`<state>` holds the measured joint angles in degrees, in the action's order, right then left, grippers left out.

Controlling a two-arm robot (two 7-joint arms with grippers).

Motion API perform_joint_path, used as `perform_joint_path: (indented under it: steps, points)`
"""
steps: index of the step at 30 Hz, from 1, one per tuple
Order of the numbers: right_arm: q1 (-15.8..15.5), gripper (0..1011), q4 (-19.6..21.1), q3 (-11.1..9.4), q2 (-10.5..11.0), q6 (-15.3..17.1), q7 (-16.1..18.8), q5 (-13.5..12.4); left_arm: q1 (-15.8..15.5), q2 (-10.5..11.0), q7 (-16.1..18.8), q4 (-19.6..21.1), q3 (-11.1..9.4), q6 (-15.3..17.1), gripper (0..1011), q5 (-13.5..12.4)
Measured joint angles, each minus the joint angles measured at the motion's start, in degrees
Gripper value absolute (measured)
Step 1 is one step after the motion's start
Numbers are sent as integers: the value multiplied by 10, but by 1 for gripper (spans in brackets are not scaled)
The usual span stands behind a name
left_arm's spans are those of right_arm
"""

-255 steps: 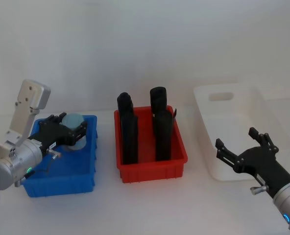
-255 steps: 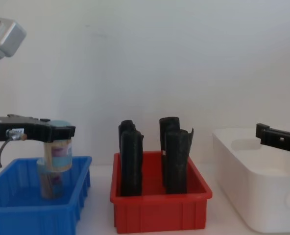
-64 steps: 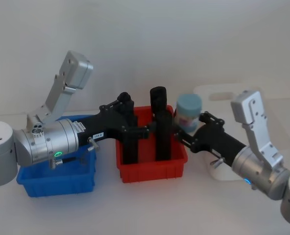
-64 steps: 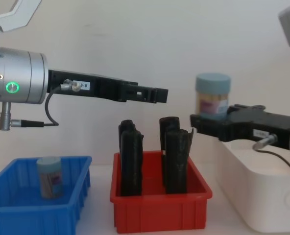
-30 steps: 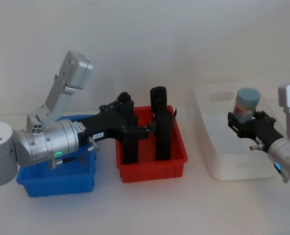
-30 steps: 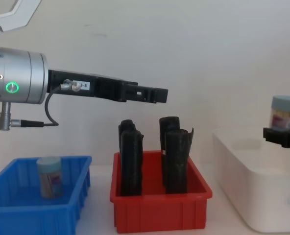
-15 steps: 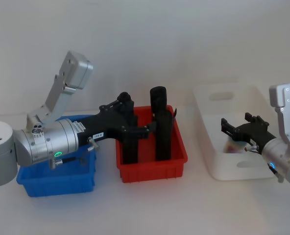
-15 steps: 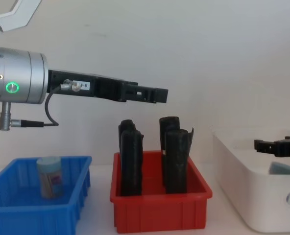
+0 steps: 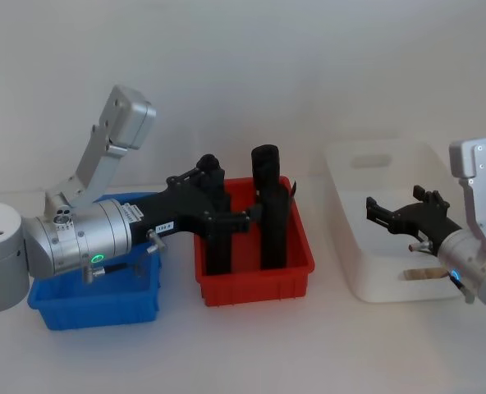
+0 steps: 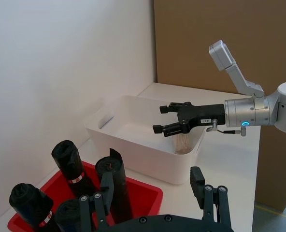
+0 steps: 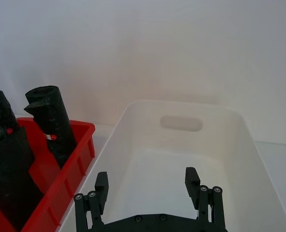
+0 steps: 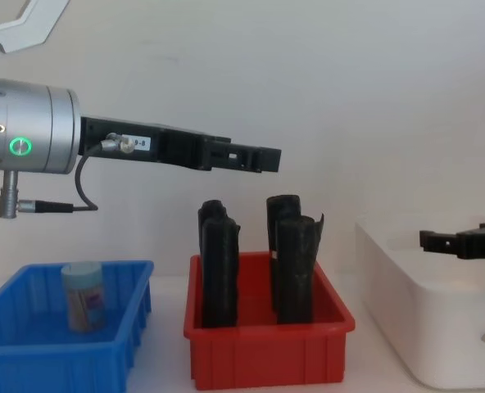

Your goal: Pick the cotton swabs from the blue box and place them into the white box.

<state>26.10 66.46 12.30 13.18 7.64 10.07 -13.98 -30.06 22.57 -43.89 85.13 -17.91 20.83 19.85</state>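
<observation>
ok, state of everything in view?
left claw: open, empty, above red bin
right claw: open, empty, above white box
remaining swab jar: upright, lidded, in blue box
moved swab jar: inside white box, ungripped
black rolls: standing in red bin

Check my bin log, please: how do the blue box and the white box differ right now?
The blue box is shallow and blue; the white box is taller and white, with an oval handle cutout. The blue box holds one upright jar; in the white box pale swab sticks show below the right gripper, jaws open. The left gripper hangs over the red bin, not the blue box. Both are open rectangular bins.
</observation>
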Motion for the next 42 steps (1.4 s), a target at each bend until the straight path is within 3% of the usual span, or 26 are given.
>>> perform_joint_path:
  steps: [20, 33, 42]
  points:
    - [-30, 1001, 58, -7, 11, -47, -21, 4, 0, 0, 0, 0, 0, 0, 1004, 0]
    - [-40, 1001, 75, -9, 15, -55, -27, 4, 1, 0, 1, 0, 0, -1, 1004, 0]
    - [-70, 1001, 112, -7, 21, -55, -32, 1, 16, -1, 40, 7, -8, -19, 1004, -7]
